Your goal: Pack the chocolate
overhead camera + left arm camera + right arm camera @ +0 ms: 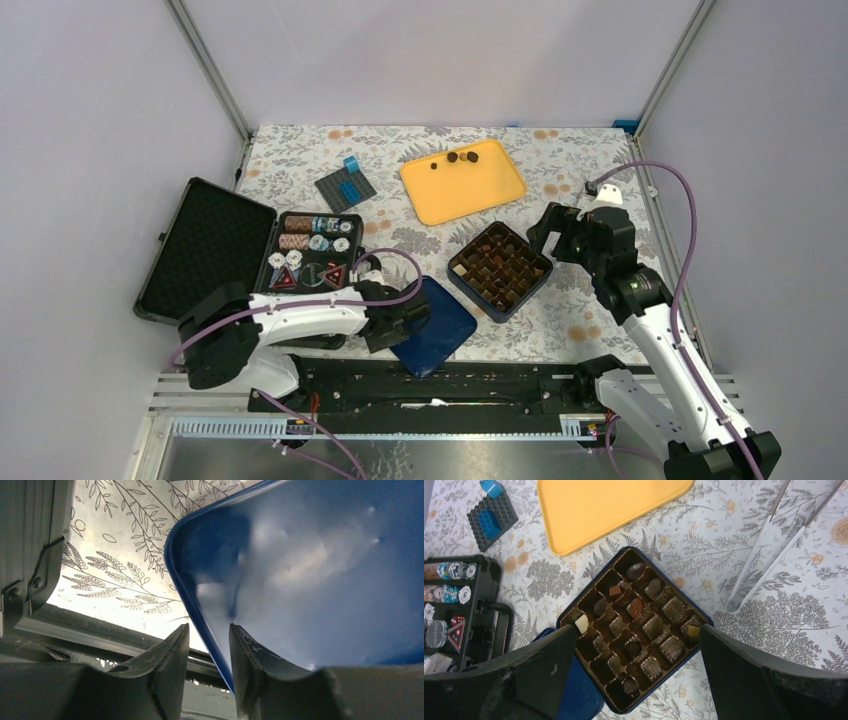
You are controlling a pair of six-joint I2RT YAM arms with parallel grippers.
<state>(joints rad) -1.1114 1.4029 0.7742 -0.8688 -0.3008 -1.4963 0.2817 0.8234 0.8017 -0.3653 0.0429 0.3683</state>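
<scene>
Three dark chocolate pieces [460, 157] lie at the far edge of the yellow tray [470, 195]. Several more fill cells of the blue chocolate box [500, 268], seen from above in the right wrist view [636, 607], with a pale cream piece [581, 623] at its left corner. My right gripper [636, 630] hovers wide open over the box with nothing between its fingers [553, 235]. The blue box lid [440, 330] lies near the table's front edge. My left gripper [209, 626] straddles the lid's rim [200, 615], fingers close together, a gap still showing beside the left finger.
An open black poker chip case [310, 255] sits at the left, its foam lid [205, 250] folded out. A grey baseplate with blue bricks [345, 186] lies behind it. Clear tongs [756, 565] rest on the cloth right of the box.
</scene>
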